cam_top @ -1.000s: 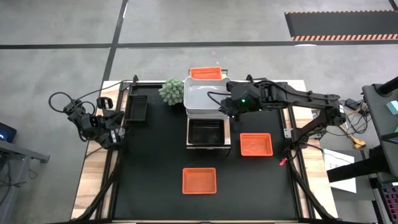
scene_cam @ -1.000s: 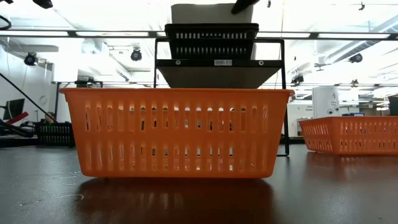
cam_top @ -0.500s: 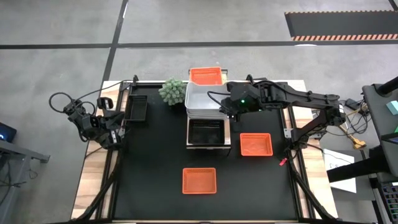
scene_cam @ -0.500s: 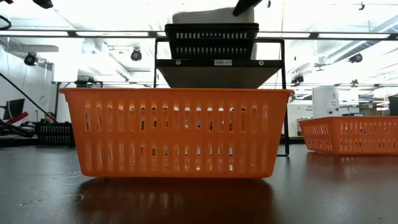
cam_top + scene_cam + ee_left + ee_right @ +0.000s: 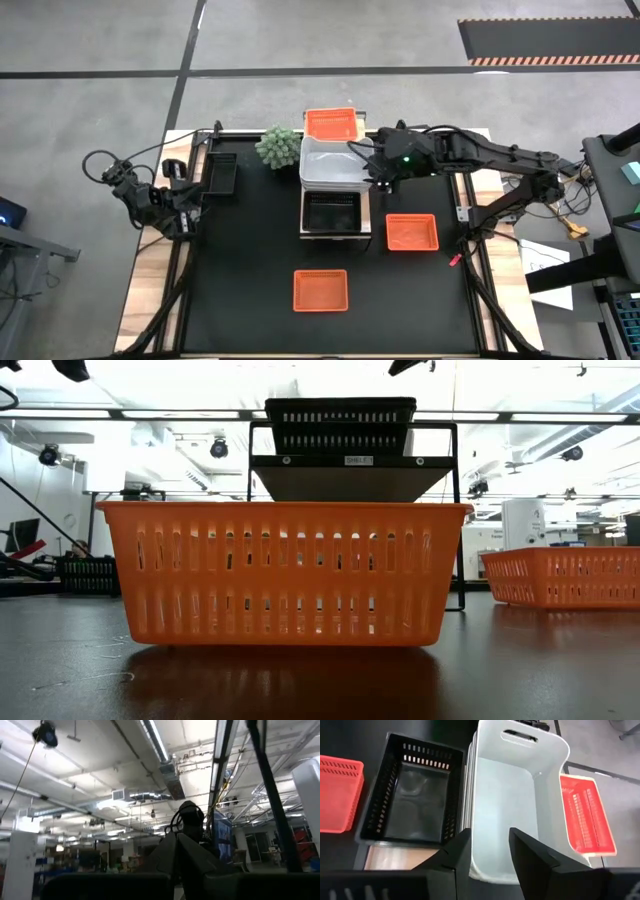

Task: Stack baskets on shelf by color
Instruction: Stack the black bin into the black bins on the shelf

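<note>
The shelf [image 5: 366,225] stands mid-table. It bears a red-orange basket [image 5: 330,123] at its far end, a white basket [image 5: 330,163] in the middle and a black basket [image 5: 332,212] at its near end. In the right wrist view the white basket [image 5: 517,805] sits in what looks like a nest of white rims. My right gripper [image 5: 376,166] is open, just to the right of and above the white basket's right wall; its fingers [image 5: 535,855] touch nothing. My left gripper [image 5: 185,200] waits at the table's left edge.
Two red-orange baskets lie on the table, one to the right of the shelf [image 5: 412,232] and one near the front [image 5: 320,290]. A black basket [image 5: 220,172] lies at the far left. A spiky green plant [image 5: 280,147] stands against the shelf's left side.
The white basket, held higher over the shelf a second ago, has come down and sits level in the shelf's middle, out of sight behind the black basket in the low view. My right gripper has drawn off toward the table's right edge, clear of the basket's wall.
</note>
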Robot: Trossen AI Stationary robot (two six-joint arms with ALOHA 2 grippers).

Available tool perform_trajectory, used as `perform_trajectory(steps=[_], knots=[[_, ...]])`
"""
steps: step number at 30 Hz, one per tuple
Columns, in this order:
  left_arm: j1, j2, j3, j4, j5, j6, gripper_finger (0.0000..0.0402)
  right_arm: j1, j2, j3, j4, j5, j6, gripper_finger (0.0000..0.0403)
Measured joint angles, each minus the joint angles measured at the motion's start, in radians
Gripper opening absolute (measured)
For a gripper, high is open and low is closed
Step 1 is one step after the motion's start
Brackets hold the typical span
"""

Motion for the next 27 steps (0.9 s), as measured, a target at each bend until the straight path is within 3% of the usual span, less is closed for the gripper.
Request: perform_trajectory(steps=[7, 18, 20, 27], knots=[[0.001, 0.029, -0.03, -0.008, -0.205, -0.105, 0.0, 0.0, -0.07, -0.038, -0.063, -0.001, 0.063, 0.0082], [0.004, 0.159, -0.065, -0.006, -0.682, -0.362, 0.0, 0.0, -0.241, -0.341, 0.083, 0.006, 0.104, 0.001], [0.014, 0.188, -0.064, -0.007, -0.719, -0.389, 0.0, 0.0, -0.282, -0.421, 0.189, 0.006, 0.086, 0.0009], [0.114, 0.304, -0.064, -0.006, -0.706, -0.561, 0.0, 0.001, -0.413, -0.673, 0.532, 0.005, -0.024, 0.0009]])
